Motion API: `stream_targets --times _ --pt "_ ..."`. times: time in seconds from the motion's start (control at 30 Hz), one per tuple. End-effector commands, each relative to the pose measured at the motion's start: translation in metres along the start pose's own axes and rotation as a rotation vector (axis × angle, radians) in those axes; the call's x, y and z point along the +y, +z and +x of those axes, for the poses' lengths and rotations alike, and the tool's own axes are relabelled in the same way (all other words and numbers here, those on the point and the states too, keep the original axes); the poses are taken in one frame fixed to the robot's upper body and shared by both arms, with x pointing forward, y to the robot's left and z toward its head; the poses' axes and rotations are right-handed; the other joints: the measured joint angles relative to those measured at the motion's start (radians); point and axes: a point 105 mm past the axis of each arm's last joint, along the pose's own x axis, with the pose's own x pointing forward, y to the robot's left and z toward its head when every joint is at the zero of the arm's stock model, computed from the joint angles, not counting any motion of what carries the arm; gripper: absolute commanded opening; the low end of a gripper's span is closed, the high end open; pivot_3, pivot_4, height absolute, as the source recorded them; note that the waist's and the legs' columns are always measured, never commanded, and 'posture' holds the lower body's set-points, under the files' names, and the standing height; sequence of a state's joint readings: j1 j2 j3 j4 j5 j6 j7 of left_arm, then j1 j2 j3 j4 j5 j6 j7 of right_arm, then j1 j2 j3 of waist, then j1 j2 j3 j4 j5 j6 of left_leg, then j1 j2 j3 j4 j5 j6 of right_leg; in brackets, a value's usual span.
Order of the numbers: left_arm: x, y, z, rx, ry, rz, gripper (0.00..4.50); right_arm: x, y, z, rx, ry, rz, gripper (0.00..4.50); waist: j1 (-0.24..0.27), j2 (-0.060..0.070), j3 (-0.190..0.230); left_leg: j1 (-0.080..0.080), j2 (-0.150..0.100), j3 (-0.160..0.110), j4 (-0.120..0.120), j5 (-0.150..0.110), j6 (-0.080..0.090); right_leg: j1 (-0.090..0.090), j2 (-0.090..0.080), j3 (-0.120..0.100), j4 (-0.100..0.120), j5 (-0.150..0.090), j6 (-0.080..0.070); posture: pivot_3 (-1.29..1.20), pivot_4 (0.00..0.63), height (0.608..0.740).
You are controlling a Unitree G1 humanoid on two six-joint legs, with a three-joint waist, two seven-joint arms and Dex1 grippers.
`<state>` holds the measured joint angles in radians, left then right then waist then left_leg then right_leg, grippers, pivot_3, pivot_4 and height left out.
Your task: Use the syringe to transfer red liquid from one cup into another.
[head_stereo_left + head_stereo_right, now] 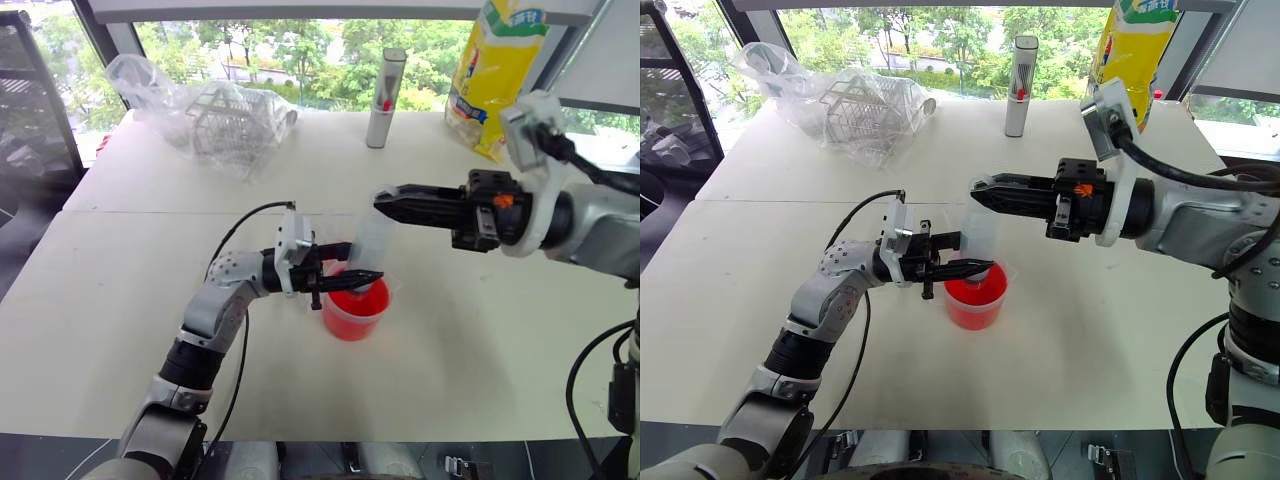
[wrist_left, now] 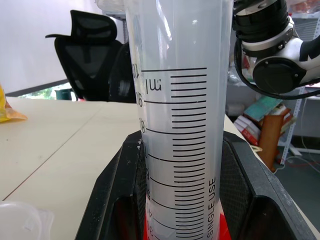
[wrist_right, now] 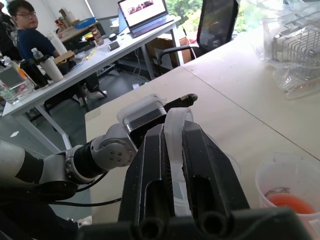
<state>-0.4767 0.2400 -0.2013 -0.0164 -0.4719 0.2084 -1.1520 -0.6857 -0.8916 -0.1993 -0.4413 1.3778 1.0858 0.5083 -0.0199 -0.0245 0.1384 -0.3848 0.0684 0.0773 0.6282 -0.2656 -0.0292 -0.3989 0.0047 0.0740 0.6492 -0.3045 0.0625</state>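
Syringe is upright over the handled beaker, and you've got both arms on it. Nearest you, your left gripper is clamped on the lower barrel just above the beaker's rim; the wrist view has the graduated barrel wedged between its black fingers. The orange tip looks to be down in the red liquid, though the exact depth is hard to read. Above that, your right gripper reaches in level from the right and is pinched tight on the ring at the plunger's top.

My read: you're at the draw stage. The barrel markings show clear, no red visible behind them, so nothing seems pulled up yet. The beaker looks well filled. Left to do: draw, lift, shift across, press out.

Further back on the table stand a grey metal cylinder, a yellow bag and a plastic-wrapped wire rack.
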Motion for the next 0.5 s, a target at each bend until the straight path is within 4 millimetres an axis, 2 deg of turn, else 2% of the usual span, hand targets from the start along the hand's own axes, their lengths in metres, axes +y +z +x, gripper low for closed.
stream_targets --times 0.03,0.5 --pt "-0.0162 -0.0089 0.0054 0.041 -0.087 -0.007 1.33 -0.0095 0.0405 -0.0159 -0.137 -0.097 -0.103 0.03 0.000 0.000 0.000 0.000 0.000 0.000 0.000 0.000 0.000 0.000 0.000 0.000 0.000 0.000 0.000 0.00 0.150 0.740" --pt "-0.0175 -0.0096 0.0063 0.040 -0.088 -0.009 1.33 -0.0099 0.0431 -0.0166 -0.146 -0.098 -0.107 0.03 0.000 0.000 0.000 -0.001 0.000 0.000 0.000 0.000 0.000 -0.001 0.000 0.000 0.000 0.000 0.000 0.00 0.150 0.740"
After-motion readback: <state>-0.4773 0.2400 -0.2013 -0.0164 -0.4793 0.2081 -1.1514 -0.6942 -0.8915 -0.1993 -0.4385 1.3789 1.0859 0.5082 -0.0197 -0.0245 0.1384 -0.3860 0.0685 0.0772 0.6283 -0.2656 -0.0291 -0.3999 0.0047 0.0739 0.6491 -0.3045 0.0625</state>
